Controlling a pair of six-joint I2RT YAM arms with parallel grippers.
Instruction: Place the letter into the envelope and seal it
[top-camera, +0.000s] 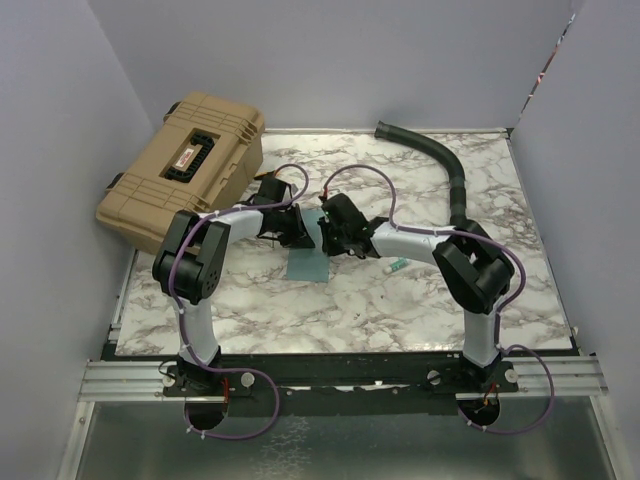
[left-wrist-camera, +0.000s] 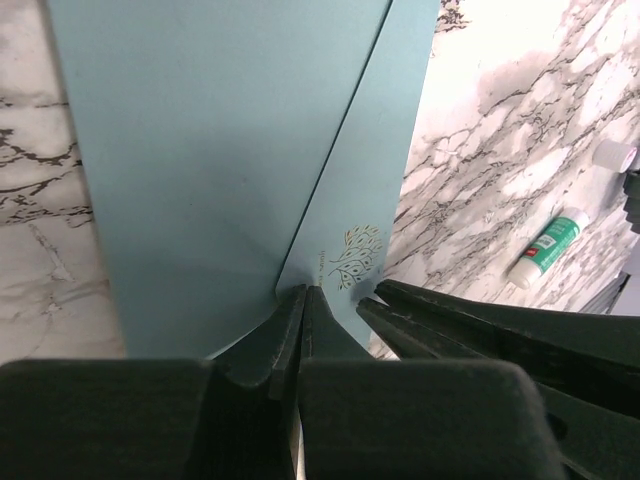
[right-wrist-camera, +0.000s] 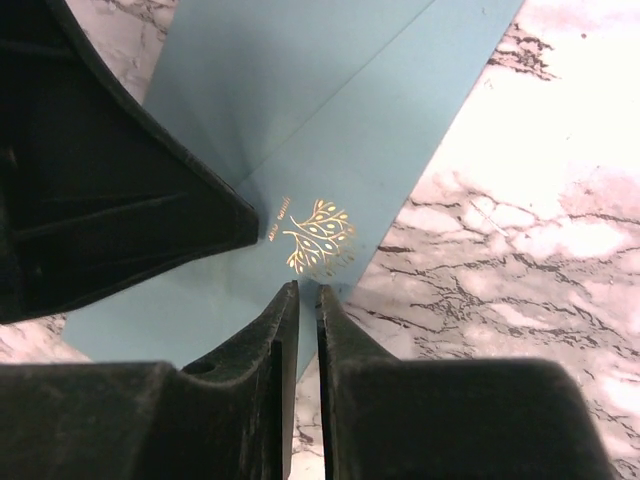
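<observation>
The teal envelope (top-camera: 306, 262) lies flat on the marble table between the two arms. In the left wrist view the envelope (left-wrist-camera: 230, 150) shows a slanting flap edge and a gold tree emblem (left-wrist-camera: 352, 255). My left gripper (left-wrist-camera: 305, 290) is shut, its tips pressed on the paper where that flap edge ends. My right gripper (right-wrist-camera: 307, 287) stands just beside it at the envelope's (right-wrist-camera: 330, 120) edge below the emblem (right-wrist-camera: 318, 235), its jaws a narrow slit apart with nothing between them. From above, the left gripper (top-camera: 296, 232) and right gripper (top-camera: 322, 236) meet over the envelope's middle. The letter is out of view.
A green-and-white glue stick (top-camera: 397, 265) lies on the marble just right of the right gripper, and the glue stick (left-wrist-camera: 545, 248) also shows in the left wrist view. A tan hard case (top-camera: 185, 165) sits at the back left. A black hose (top-camera: 440, 160) curves along the back right.
</observation>
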